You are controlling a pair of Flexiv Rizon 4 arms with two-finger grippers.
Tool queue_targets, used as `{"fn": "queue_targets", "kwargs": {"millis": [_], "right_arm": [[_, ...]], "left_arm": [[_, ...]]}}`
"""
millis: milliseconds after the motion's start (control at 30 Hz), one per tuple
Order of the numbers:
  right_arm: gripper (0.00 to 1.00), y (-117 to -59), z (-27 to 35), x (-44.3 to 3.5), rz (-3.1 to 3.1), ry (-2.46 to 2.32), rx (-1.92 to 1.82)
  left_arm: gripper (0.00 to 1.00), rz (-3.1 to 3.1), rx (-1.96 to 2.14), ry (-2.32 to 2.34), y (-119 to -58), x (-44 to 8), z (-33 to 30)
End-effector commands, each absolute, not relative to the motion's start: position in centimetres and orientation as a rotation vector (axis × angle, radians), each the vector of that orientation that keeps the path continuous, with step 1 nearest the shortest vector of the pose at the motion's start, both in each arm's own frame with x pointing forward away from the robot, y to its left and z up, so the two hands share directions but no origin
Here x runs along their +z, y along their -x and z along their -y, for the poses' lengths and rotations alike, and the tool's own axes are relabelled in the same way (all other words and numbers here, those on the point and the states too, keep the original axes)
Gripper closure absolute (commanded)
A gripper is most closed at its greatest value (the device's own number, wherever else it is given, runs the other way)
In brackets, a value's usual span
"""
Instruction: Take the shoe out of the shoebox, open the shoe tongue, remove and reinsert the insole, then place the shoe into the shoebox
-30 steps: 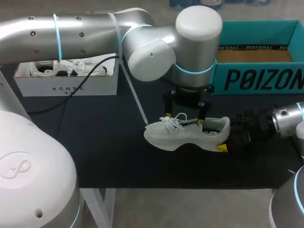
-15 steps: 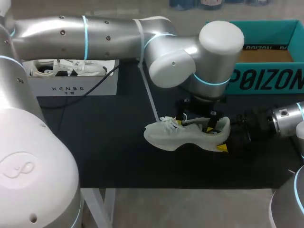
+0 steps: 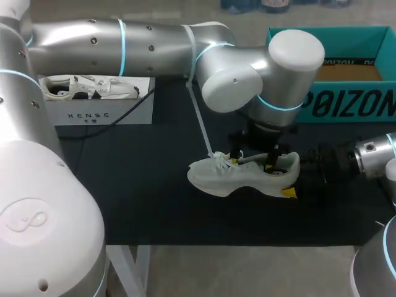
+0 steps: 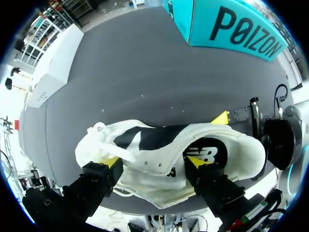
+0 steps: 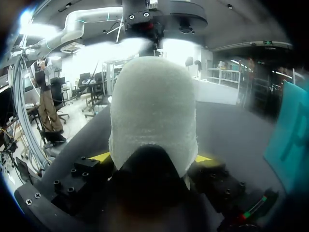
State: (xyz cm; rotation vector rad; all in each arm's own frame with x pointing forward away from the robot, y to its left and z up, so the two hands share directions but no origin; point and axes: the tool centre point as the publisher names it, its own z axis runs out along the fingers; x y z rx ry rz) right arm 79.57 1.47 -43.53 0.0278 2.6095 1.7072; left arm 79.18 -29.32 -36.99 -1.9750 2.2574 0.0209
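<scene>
Shoe (image 3: pixel 247 176) on table (image 3: pixel 142 185) nr shoebox (image 3: pixel 334 105); R fingers (image 5: pixel 99 157) clamped on heel, L fingers (image 4: pixel 198 161) apart at its mouth; judged light, upper soft, sole stiffer, so hold by heel/sole.

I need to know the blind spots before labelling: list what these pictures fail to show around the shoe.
Head view: the left arm covers part of the white box.
Head view: the frame edge cuts off the teal box.
Right wrist view: the heel of the shoe hides what lies straight ahead.
</scene>
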Motion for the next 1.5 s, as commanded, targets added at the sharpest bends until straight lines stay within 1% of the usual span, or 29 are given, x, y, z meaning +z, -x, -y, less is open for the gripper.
{"fn": "queue_targets", "kwargs": {"millis": [33, 433, 900, 1033, 1067, 1100, 1133, 1167, 1200, 1233, 1267, 1500], "right_arm": [[1.00, -79.6, -2.0, -44.0, -2.612, -0.031, 1.702], [1.00, -79.6, -2.0, -44.0, -2.612, -0.031, 1.702], [1.00, -79.6, -2.0, -44.0, -2.612, -0.031, 1.702], [1.00, -79.6, -2.0, -44.0, -2.612, -0.031, 1.702], [1.00, -79.6, -2.0, -44.0, -2.612, -0.031, 1.702], [1.00, -79.6, -2.0, -44.0, -2.612, -0.031, 1.702], [1.00, -79.6, -2.0, -44.0, -2.612, -0.031, 1.702], [1.00, -79.6, -2.0, -44.0, -2.612, -0.031, 1.702], [1.00, -79.6, -2.0, -44.0, -2.612, -0.031, 1.702], [1.00, -79.6, -2.0, -44.0, -2.612, -0.031, 1.702], [1.00, -79.6, -2.0, -44.0, -2.612, -0.031, 1.702], [1.00, -79.6, -2.0, -44.0, -2.612, -0.031, 1.702]], "left_arm": [[1.00, -2.257, 0.004, 1.982, -78.7, -36.7, 28.6], [1.00, -2.222, -0.011, 2.003, -79.0, -34.9, 26.5], [1.00, -2.111, -0.068, 2.107, -80.4, -32.5, 20.5], [1.00, -2.107, -0.077, 2.133, -80.6, -32.4, 19.7], [0.93, -2.109, -0.077, 2.136, -80.6, -32.4, 19.7], [0.75, -2.116, -0.077, 2.139, -80.6, -32.5, 19.8], [0.61, -2.123, -0.078, 2.142, -80.6, -32.6, 20.0], [0.53, -2.137, -0.078, 2.145, -80.5, -32.7, 20.2], [0.31, -2.150, -0.079, 2.149, -80.5, -32.8, 20.5], [0.05, -2.164, -0.083, 2.152, -80.4, -33.0, 20.7], [0.00, -2.186, -0.089, 2.162, -80.4, -33.1, 21.0], [0.00, -2.261, -0.113, 2.194, -80.1, -33.5, 23.0]]}}
